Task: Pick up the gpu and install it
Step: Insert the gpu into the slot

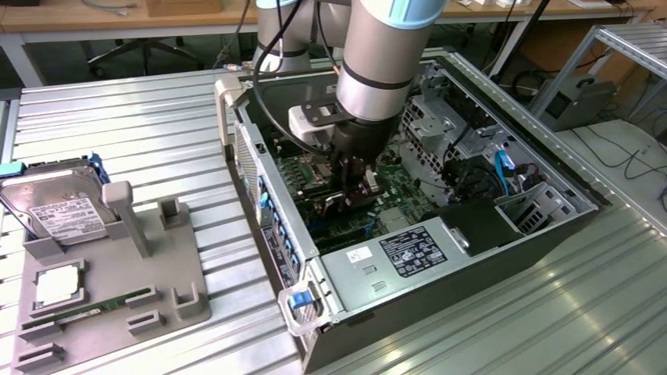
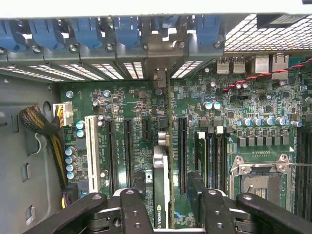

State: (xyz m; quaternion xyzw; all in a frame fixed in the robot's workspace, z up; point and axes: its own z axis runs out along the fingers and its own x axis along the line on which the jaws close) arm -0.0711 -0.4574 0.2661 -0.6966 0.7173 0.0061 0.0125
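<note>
The gpu [image 2: 161,168] stands on edge in a slot of the green motherboard [image 2: 134,105]. Its metal end bracket [image 2: 158,51] sits against the case's rear slot openings. My gripper [image 2: 165,207] straddles the card's near end. Its black fingers [image 2: 134,207] are spread on either side, with a visible gap between the card and the far finger, so it is open. In the exterior view my gripper [image 1: 354,183] reaches down into the open computer case [image 1: 542,129], low over the board.
An empty CPU socket [image 2: 261,175] and blue slot latches [image 2: 87,29] lie near the card, and braided cables [image 2: 41,126] hang at the case wall. Beside the case, a grey fixture [image 1: 156,266] holds a hard drive [image 1: 58,207] and a green memory stick [image 1: 89,307].
</note>
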